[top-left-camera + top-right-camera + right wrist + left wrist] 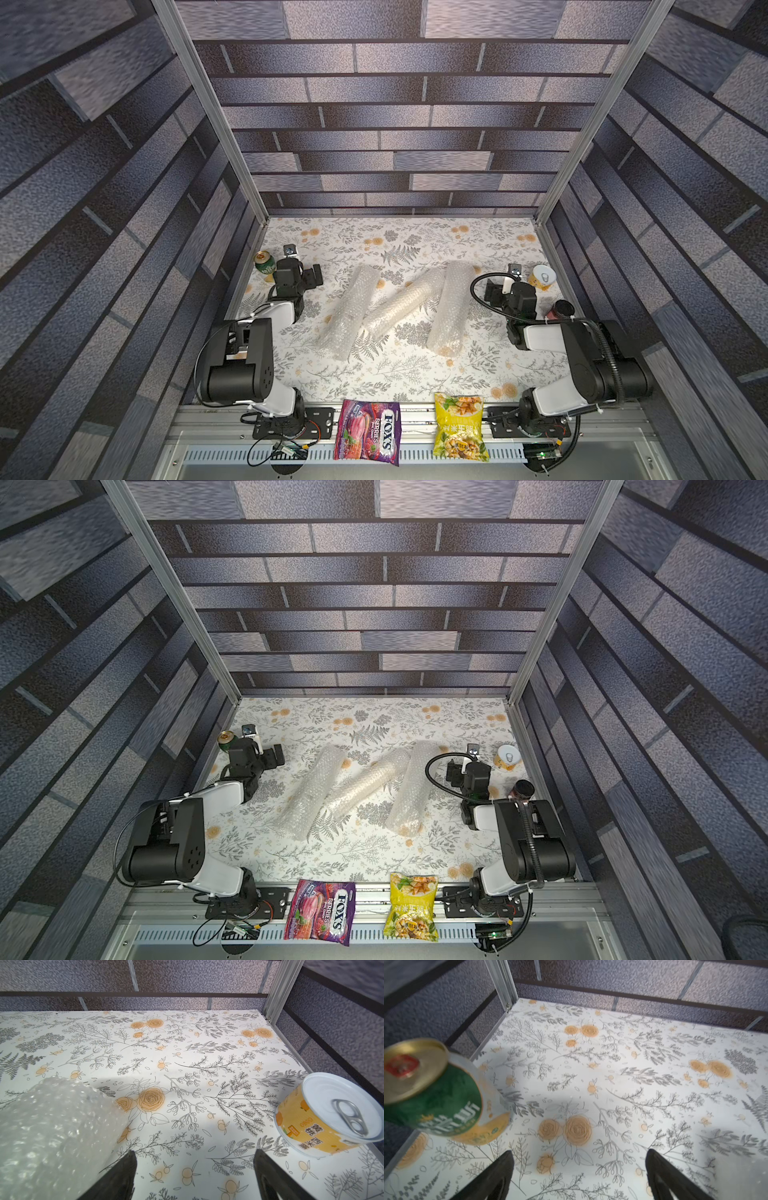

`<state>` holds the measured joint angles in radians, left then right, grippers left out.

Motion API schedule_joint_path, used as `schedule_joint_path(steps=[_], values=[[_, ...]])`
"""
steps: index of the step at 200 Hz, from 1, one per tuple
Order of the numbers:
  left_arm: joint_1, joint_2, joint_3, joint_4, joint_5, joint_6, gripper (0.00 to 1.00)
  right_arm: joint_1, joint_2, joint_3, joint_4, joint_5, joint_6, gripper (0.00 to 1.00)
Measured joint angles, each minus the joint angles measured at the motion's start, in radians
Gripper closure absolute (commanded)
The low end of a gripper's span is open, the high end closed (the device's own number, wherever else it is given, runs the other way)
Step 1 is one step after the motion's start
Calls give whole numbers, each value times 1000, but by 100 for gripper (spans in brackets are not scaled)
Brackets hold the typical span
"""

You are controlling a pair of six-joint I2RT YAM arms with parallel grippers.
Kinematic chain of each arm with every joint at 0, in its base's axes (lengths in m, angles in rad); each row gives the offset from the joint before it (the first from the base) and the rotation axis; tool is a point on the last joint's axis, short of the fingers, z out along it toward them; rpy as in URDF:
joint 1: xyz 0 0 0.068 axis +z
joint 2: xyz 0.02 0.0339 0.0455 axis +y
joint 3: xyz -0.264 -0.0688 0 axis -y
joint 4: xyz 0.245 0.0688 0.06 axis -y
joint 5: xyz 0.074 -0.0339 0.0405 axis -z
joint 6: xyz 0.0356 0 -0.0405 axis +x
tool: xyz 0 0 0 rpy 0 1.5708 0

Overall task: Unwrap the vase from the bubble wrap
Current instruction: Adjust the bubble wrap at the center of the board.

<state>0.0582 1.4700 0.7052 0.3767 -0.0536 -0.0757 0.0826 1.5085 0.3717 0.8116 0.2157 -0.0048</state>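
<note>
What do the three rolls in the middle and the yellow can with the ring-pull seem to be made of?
The bubble wrap rolls look like thin, translucent, whitish plastic with a glossy finish: small air bubbles glint. The yellow can is probably metal: smooth white lid, silvery ring-pull. Its label may be printed paper or film.

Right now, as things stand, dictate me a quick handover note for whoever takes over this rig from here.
Left gripper: open, empty.
Right gripper: open, empty, bubble wrap just beside it.
All three rolls lie on the table, fully wrapped; no vase shows.
Done: nothing yet.
Left: grip a roll's loose edge, unroll, free the vase.
</note>
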Motion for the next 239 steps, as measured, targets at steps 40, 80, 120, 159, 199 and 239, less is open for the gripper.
schedule_joint_path(steps=[40,80,120,159,199,239], values=[[-34,-164,123,-229,-4,-51,0,0,-72,197,-319,-11,2,27],[-154,-255,158,-421,-26,-114,0,0,-225,299,-592,-94,57,29],[-253,-372,139,-475,10,-158,0,0,-407,340,-908,-204,149,29],[-296,-384,161,-542,37,-235,0,0,-541,407,-1163,-314,234,29],[-401,-225,314,-692,19,-309,0,0,-598,438,-1326,-404,333,32],[-512,-185,335,-694,44,-358,0,40,-573,463,-1408,-415,400,33]])
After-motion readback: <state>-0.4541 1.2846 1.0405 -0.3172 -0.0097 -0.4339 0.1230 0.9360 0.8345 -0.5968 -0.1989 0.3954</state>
